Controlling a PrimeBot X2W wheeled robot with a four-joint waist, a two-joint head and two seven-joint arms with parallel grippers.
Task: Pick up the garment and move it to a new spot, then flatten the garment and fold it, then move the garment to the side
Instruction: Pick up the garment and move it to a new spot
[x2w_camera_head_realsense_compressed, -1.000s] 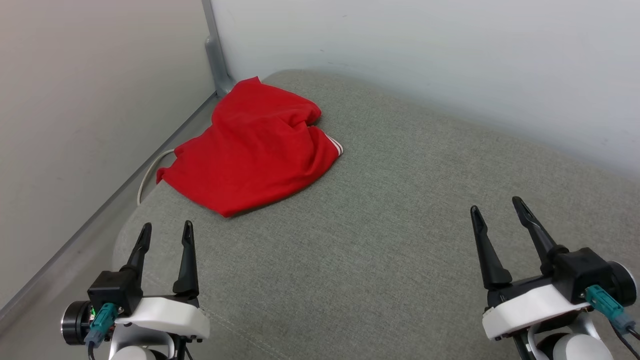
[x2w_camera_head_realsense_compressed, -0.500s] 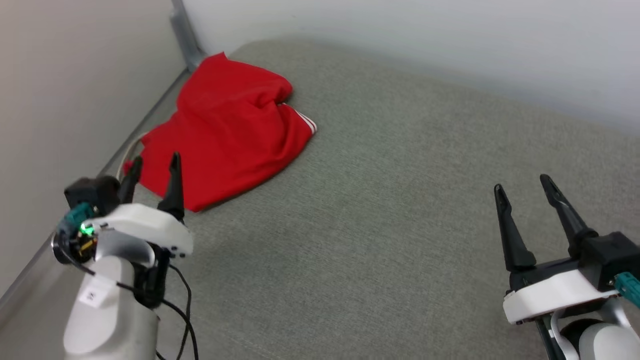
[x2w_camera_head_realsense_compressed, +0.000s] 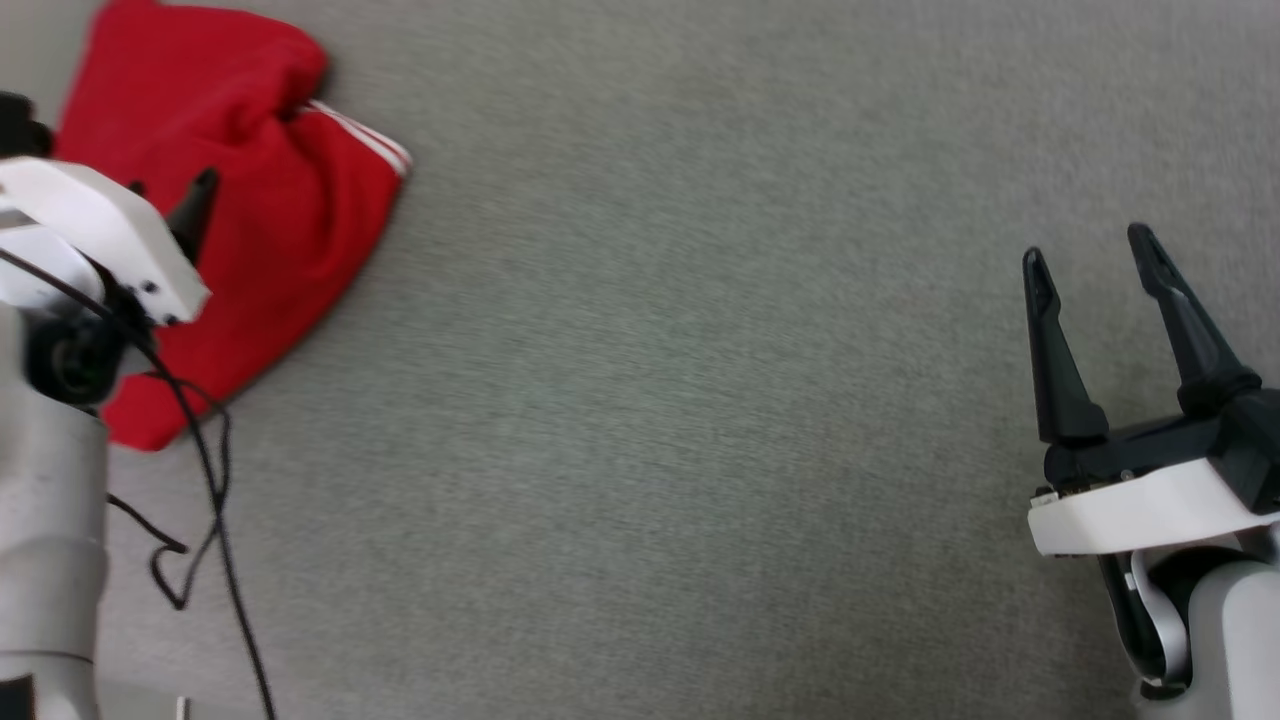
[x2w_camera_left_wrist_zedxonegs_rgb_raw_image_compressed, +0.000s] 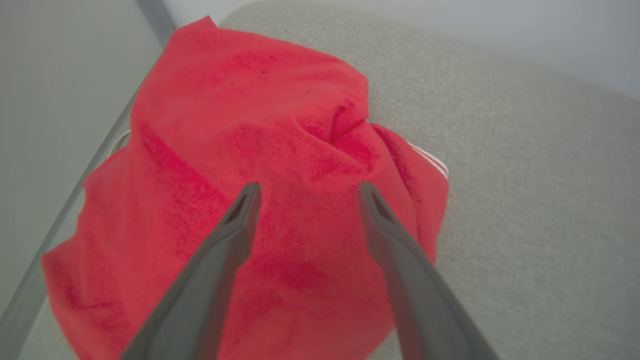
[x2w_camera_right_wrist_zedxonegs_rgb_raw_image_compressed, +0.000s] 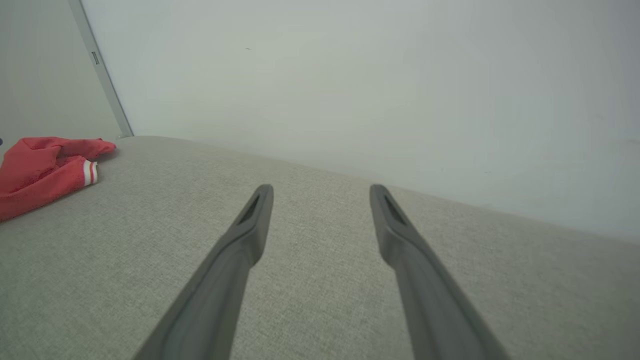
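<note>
Step in hand is the pick-up, and no grasp is made yet. Garment (x2w_camera_left_wrist_zedxonegs_rgb_raw_image_compressed: 250, 125) lies bunched at the far left corner of the grey cushion (x2w_camera_head_realsense_compressed: 700, 400), beside the wall, with its striped cuff toward the middle. Left tool (x2w_camera_left_wrist_zedxonegs_rgb_raw_image_compressed: 308, 186) hovers over the red cloth, fingers apart, contact unclear. Right tool (x2w_camera_head_realsense_compressed: 1088, 245) is also apart and empty, well away over the right side. Next move likely needs the left tool lowered onto a raised fold, then closed.

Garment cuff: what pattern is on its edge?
Red and white stripes on the cuff of the garment, clearest in the right wrist view.
</note>
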